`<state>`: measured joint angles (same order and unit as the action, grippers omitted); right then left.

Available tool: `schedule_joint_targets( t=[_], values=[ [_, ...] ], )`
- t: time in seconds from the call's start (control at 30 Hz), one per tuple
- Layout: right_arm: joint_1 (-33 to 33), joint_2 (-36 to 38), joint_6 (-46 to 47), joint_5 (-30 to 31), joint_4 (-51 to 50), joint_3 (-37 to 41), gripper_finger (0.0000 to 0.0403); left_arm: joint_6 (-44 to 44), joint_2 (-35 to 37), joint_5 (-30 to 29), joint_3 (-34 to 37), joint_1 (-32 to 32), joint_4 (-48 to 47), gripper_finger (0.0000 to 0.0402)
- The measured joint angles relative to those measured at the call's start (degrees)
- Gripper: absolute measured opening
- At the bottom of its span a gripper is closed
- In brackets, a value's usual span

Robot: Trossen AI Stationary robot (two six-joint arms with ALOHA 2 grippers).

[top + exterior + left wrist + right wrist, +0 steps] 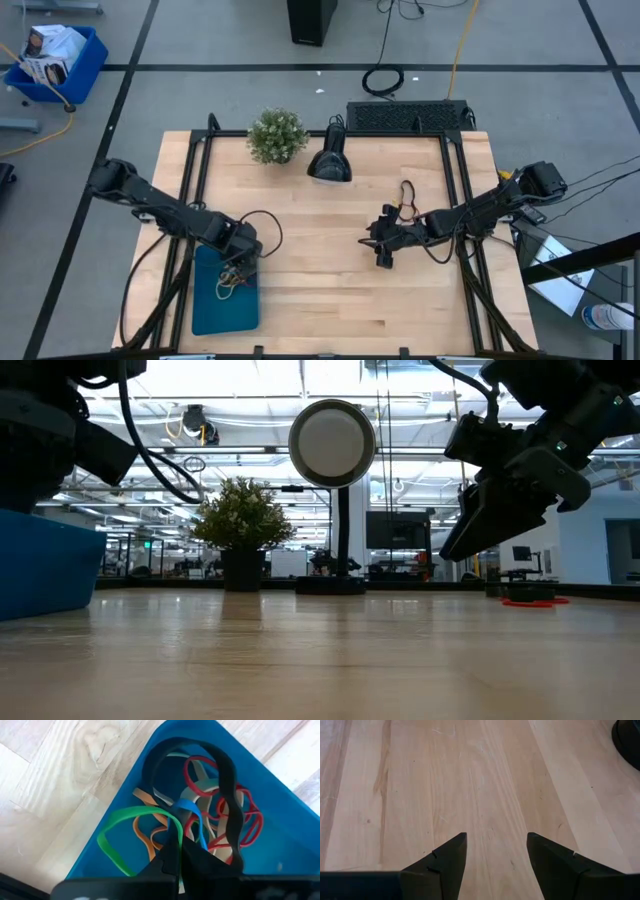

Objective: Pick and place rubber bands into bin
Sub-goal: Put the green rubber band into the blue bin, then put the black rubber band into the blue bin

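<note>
The teal bin [215,310] lies flat at the table's near left; its wall shows in the low view [40,575]. Several rubber bands lie in it: red [200,775], orange [145,832], blue [187,805] and a wide black one [227,795]. My left gripper [240,265] is over the bin's far end, shut on a green rubber band [117,827]. A few more bands [406,195] lie on the wood beside my right arm. My right gripper [383,248] is open and empty above the table's middle [495,840]. My left gripper pinches the green band's strand [178,827] between its two shut fingers, pointing down into the bin. The rest of the loop spreads slack to one side over the bin floor. Whether the blue band beside the fingertips is caught too, I cannot tell.
A small potted plant [277,135] and a black desk lamp [329,160] stand at the table's far edge. Black cables loop beside each arm. Bare wood lies between the two grippers.
</note>
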<state>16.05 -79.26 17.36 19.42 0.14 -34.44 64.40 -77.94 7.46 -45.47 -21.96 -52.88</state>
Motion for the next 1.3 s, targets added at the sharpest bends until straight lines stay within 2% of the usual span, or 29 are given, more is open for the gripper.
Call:
schedule_joint_targets(
  t=[0.1,0.47,0.73,0.8,0.9,1.07,1.3],
  values=[
    [0.0,0.0,0.1,0.0,0.0,0.0,0.0203,0.0,-0.2,0.0,0.0,0.0,0.0,0.0011],
    [0.0,0.0,0.5,0.0,0.0,0.0,0.0206,0.5,0.1,0.5,0.0,0.2,0.0,0.0077],
    [0.0,0.5,0.4,-0.1,0.0,0.1,0.0206,0.4,0.1,0.6,0.0,0.2,0.0,0.0079],
    [0.0,1.8,0.1,-0.2,0.0,0.1,0.0204,-0.3,0.2,2.9,0.0,0.2,-0.1,0.0079],
    [0.0,4.9,-1.9,-0.2,-1.2,0.1,0.0205,-2.7,0.6,9.4,0.0,0.3,-0.5,0.0078],
    [-1.2,11.0,1.2,-0.4,-7.4,0.1,0.0207,-2.8,1.8,13.4,0.0,0.5,-1.4,0.0077],
    [-5.7,17.2,10.1,-3.8,-23.1,-0.4,0.0204,-1.4,6.9,12.1,0.0,0.6,-0.9,0.0077]
  ],
)
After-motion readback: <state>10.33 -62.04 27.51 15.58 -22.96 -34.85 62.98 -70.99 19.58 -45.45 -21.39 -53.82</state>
